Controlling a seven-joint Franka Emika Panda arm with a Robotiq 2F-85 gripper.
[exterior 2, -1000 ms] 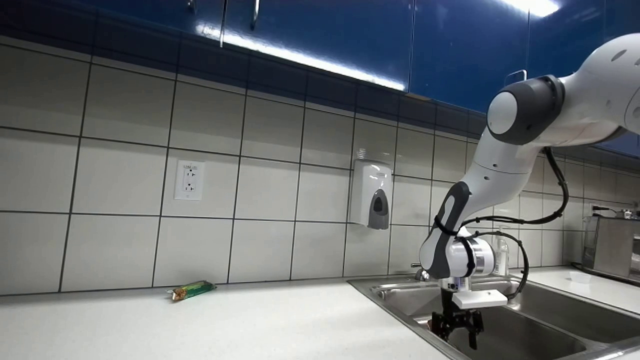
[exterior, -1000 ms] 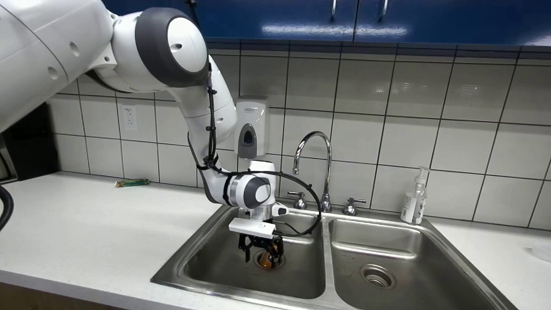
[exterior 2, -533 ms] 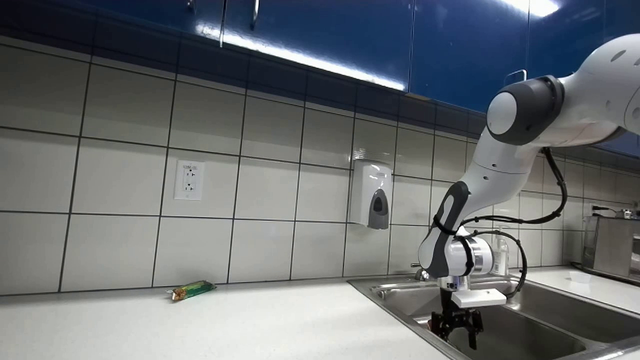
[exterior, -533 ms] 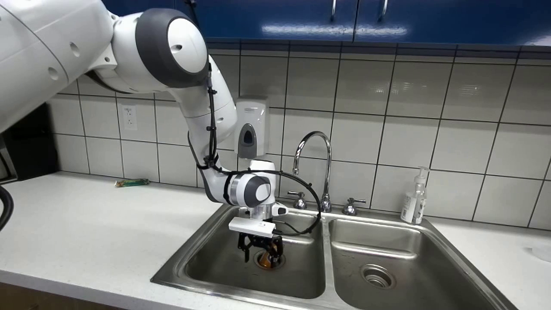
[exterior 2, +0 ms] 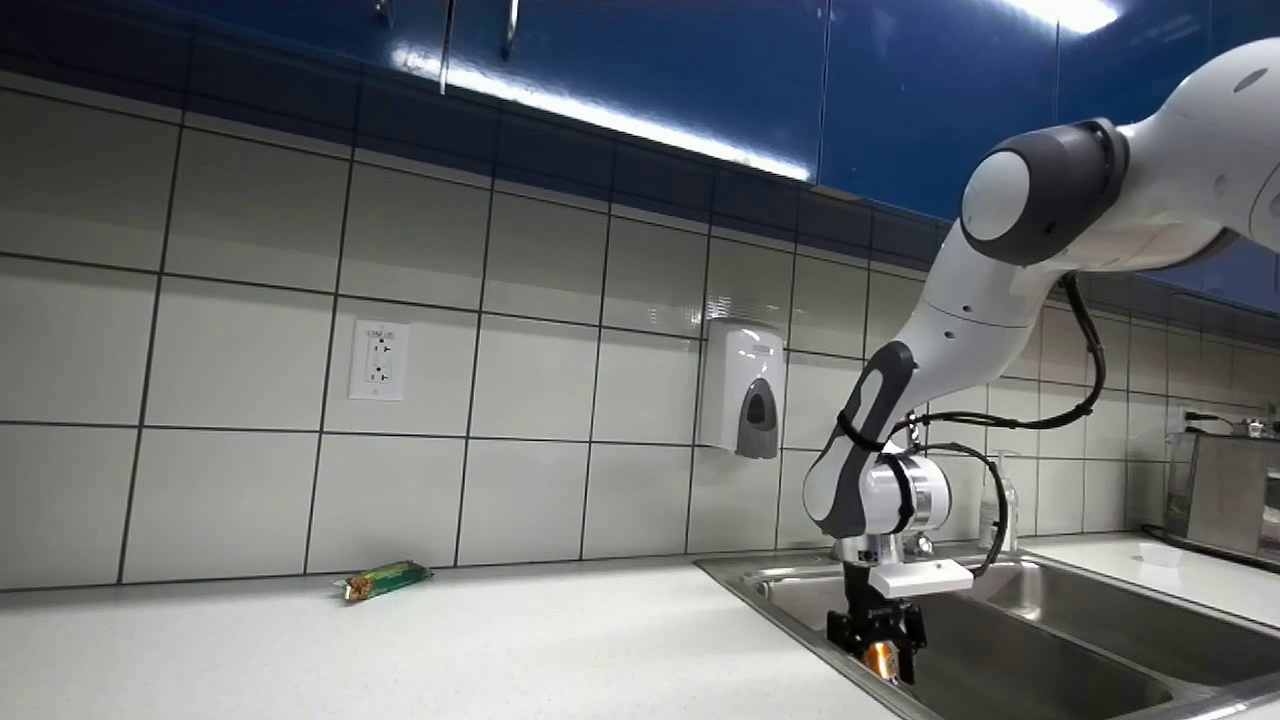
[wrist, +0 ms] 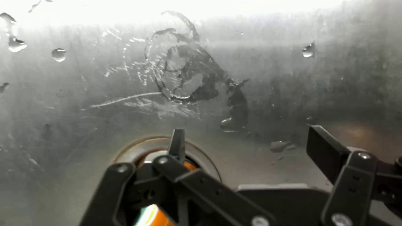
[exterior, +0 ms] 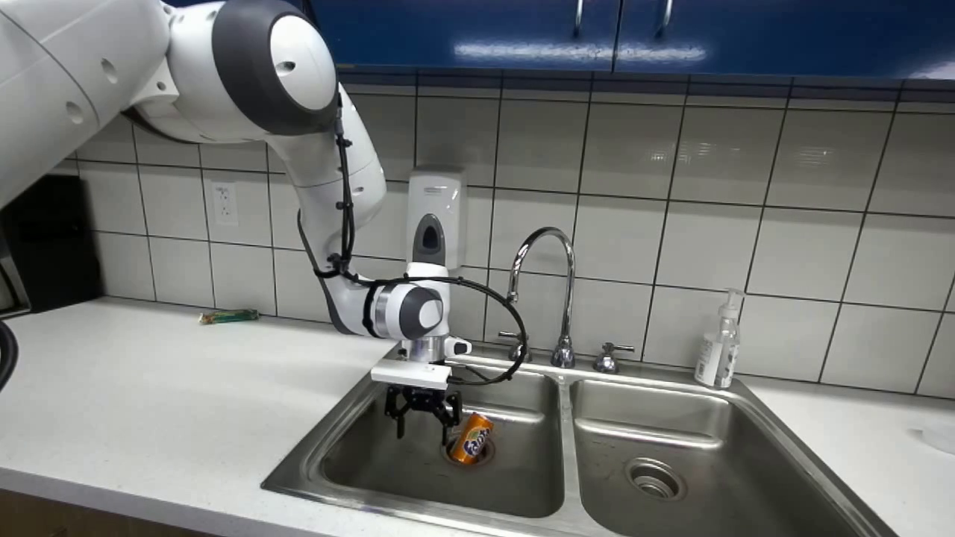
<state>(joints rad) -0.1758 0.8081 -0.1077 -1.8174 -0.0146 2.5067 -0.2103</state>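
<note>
An orange soda can (exterior: 472, 438) leans tilted in the drain area of a steel sink basin (exterior: 388, 470). My black gripper (exterior: 423, 434) is open and empty, inside the same basin and above its floor. In that exterior view it is just to the left of the can, apparently apart from it. In the wrist view, the gripper (wrist: 246, 138) has only wet metal between its fingers. The can (wrist: 157, 216) shows behind the left finger, which hides most of it, with the drain ring (wrist: 209, 163) around its end. In an exterior view, the can (exterior 2: 882, 660) is partly hidden by the gripper.
A faucet (exterior: 568, 298) with two handles stands behind the sink divider (exterior: 567, 440). A second basin with a drain (exterior: 655, 479) is beside it. A pump bottle (exterior: 718, 347), a wall dispenser (exterior: 436, 216) and a green packet (exterior 2: 385, 580) on the counter also show.
The arm stays nearly still at first, then my open gripper moves up and to the left in both exterior views. The can stays at the drain and is now much less covered.
</note>
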